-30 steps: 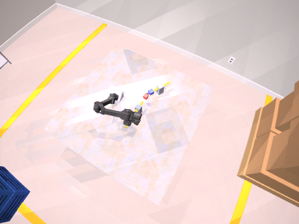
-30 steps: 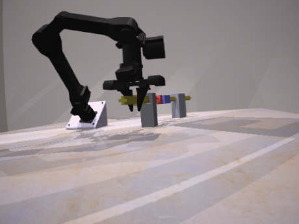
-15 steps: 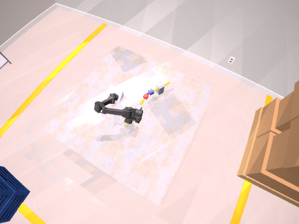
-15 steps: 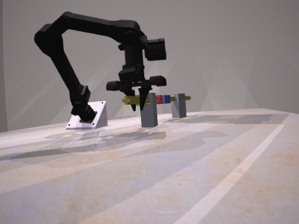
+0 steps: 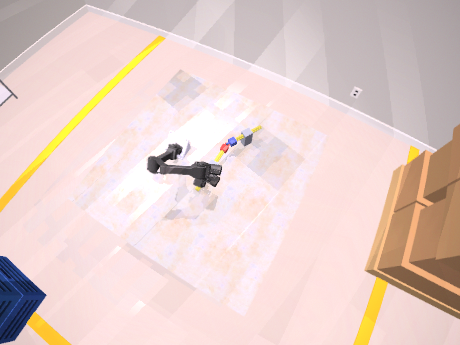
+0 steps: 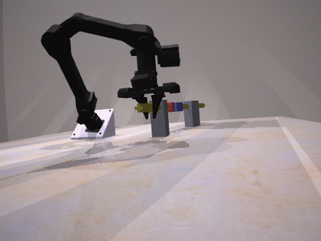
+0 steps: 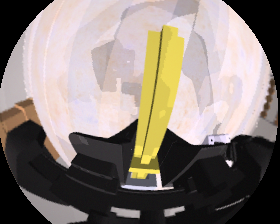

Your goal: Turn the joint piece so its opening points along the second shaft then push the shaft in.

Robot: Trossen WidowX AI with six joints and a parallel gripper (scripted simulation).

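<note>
Jaws (image 5: 214, 176) (image 6: 151, 117) part-closed, clamped on near yellow shaft (image 5: 198, 188) (image 6: 142, 107) (image 7: 161, 90), apparently for pushing it toward red joint piece (image 5: 224, 148) (image 6: 170, 107).

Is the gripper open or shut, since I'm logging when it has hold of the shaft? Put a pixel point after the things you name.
Shut on the second shaft (image 6: 141, 107) (image 7: 160, 92): the gripper (image 6: 151, 117) has its fingers at both sides of it.
</note>
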